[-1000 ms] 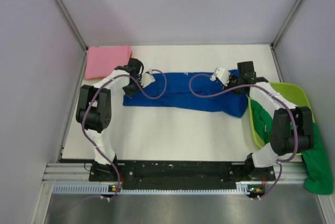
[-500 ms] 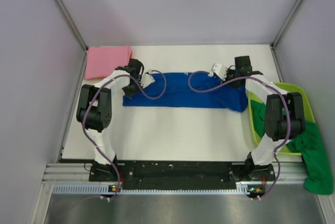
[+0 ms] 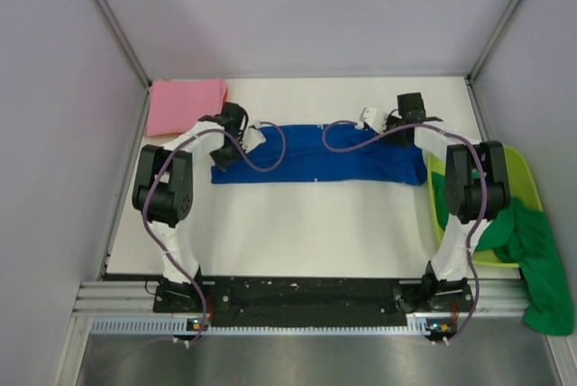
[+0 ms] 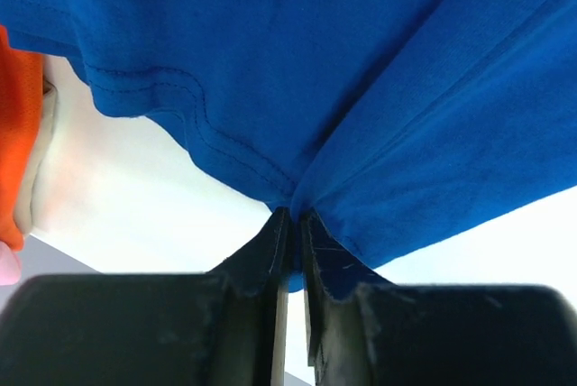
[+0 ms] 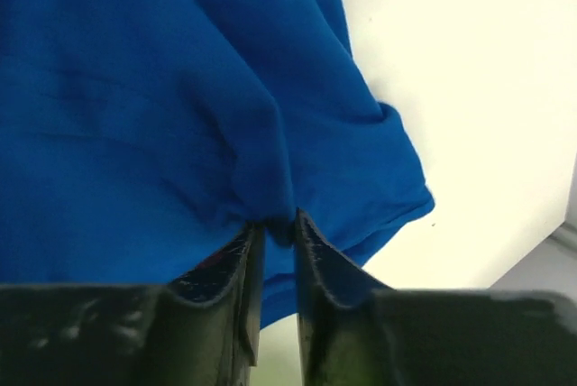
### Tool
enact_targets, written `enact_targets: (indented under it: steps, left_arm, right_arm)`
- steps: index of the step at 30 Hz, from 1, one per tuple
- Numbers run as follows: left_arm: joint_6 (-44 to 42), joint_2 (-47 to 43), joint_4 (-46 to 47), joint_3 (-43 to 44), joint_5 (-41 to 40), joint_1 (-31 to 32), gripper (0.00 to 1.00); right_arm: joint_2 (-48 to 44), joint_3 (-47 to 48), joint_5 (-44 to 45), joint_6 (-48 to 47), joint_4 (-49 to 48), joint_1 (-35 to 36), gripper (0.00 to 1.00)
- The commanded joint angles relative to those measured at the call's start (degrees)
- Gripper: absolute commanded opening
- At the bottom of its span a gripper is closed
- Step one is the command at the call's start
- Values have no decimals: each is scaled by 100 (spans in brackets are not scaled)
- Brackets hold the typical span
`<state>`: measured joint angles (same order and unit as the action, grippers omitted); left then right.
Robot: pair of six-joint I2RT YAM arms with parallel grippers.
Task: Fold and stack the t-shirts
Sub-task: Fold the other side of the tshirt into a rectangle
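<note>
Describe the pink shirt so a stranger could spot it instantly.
On the white table, look to the far left corner. The pink t-shirt lies there, a flat folded rectangle. It is the only pink cloth: the blue t-shirt stretches across the middle, the green t-shirt spills from the tub at right.

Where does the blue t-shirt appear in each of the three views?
Top external: the blue t-shirt lies as a wide band across the middle of the white table.
Left wrist: it fills the upper picture, pinched by the left gripper at bottom centre.
Right wrist: it fills the left and top, pinched by the right gripper.
Shared landmark: the white table beside the shirt.
</note>
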<state>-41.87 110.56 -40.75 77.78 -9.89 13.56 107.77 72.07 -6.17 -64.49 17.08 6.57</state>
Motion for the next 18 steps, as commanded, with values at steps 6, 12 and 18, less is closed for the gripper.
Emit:
enact_targets:
  steps: [6,12,18]
  left_arm:
    - [363,-201,102,404,-426,-47,48]
    - [583,-860,-222,405,477,-47,51]
    - [688,-958,-4,-8,376,-55,43]
  right_arm:
    - [35,1087,1645,3332,-998,-77,63]
    - [-782,1276,-73,6402,313,-24,63]
    - [-872,414,-394,6485,278,713,61]
